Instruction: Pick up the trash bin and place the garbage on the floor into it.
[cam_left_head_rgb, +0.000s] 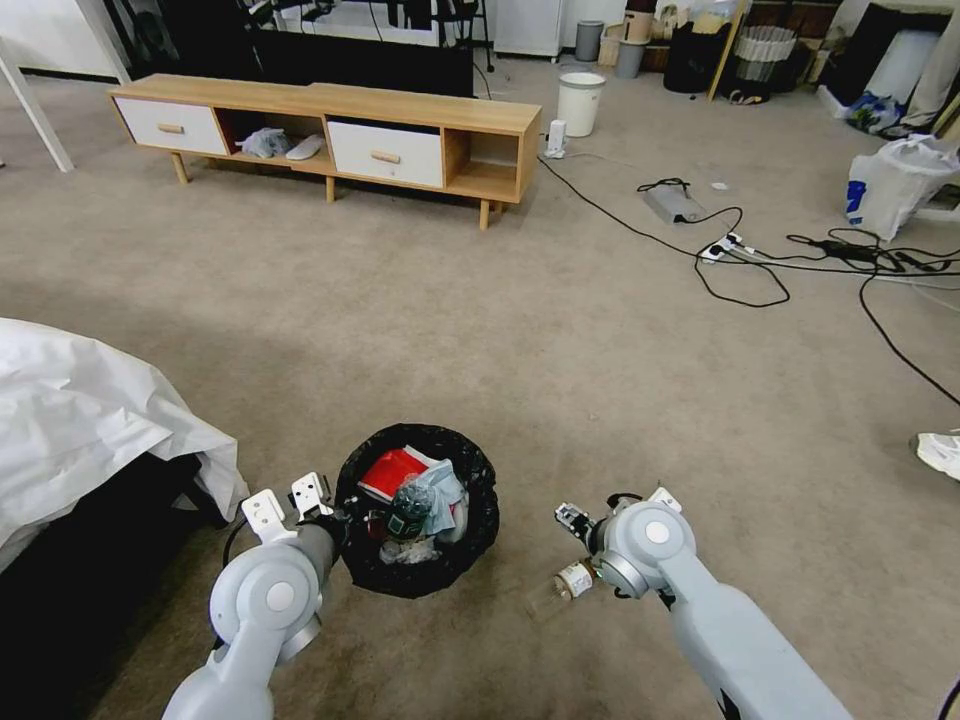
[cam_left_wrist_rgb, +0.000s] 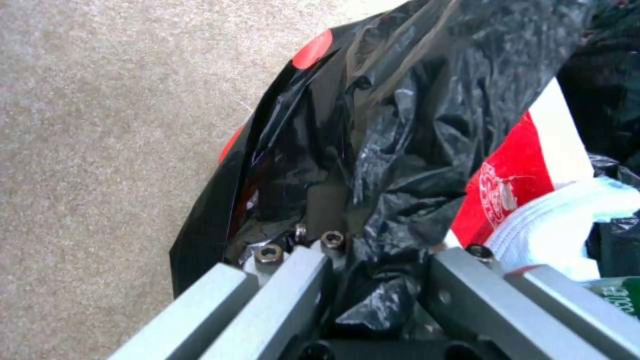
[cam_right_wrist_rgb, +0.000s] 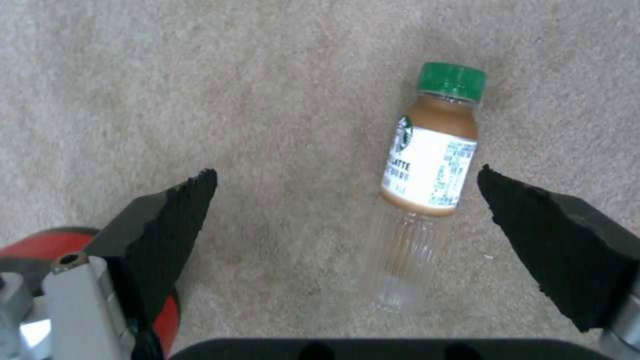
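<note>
The trash bin (cam_left_head_rgb: 470, 545), round with a crinkled black bag (cam_left_wrist_rgb: 400, 125), stands on the carpet floor (cam_left_head_rgb: 500, 330) in front of me. Garbage lies in it: a red wrapper (cam_left_head_rgb: 392, 472), a green-labelled bottle (cam_left_head_rgb: 408, 508) and white and bluish tissue (cam_left_head_rgb: 445, 490). My left gripper (cam_left_head_rgb: 338, 518) is shut on the bin's near-left rim, the bag pinched between its fingers (cam_left_wrist_rgb: 293, 290). A second, green-capped bottle (cam_right_wrist_rgb: 430, 170) lies on the carpet just right of the bin. Over that bottle (cam_left_head_rgb: 566, 583) hovers my right gripper (cam_right_wrist_rgb: 345, 172), open, its black pads (cam_right_wrist_rgb: 180, 215) on either side.
A bed with a white sheet (cam_left_head_rgb: 80, 420) is close on the left. A low wooden cabinet (cam_left_head_rgb: 330, 125) stands at the back, a white bucket (cam_left_head_rgb: 580, 100) beside it. Black cables and a power strip (cam_left_head_rgb: 730, 250) cross the right carpet near a white plastic bag (cam_left_head_rgb: 895, 180).
</note>
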